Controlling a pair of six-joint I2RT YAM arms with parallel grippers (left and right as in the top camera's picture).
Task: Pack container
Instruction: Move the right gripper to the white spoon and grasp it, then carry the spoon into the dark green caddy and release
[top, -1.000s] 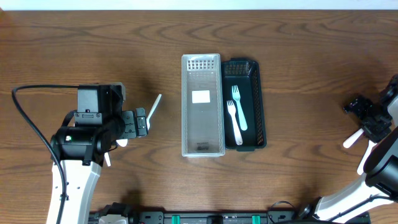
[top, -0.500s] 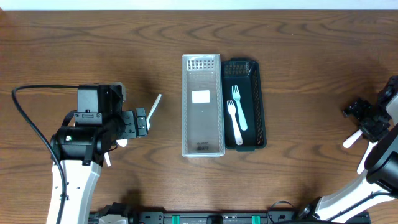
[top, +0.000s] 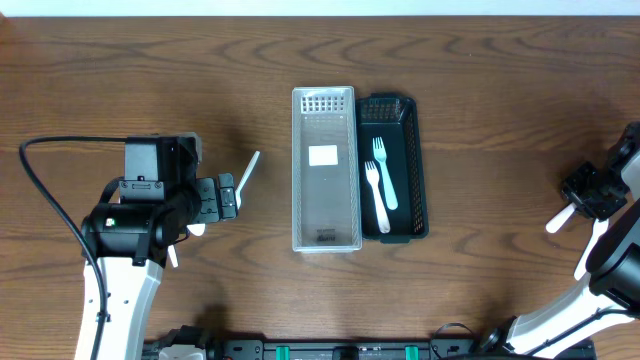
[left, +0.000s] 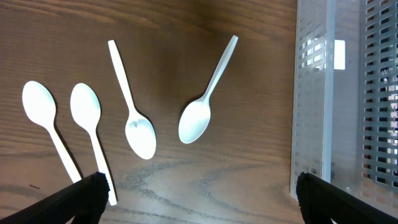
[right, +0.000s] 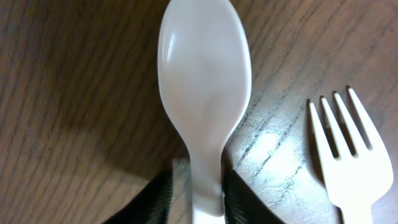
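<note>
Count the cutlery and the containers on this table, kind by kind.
Spoons: 5 (four on the table, one spoon in the right gripper)
Forks: 3 (two in the black basket, one on the table)
Containers: 2 (clear container, black basket)
Total: 10

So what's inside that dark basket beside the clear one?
Two white forks lie side by side in the dark basket, tines pointing away from the robot. Nothing else shows on its floor. The strip directly under the forks is covered.
</note>
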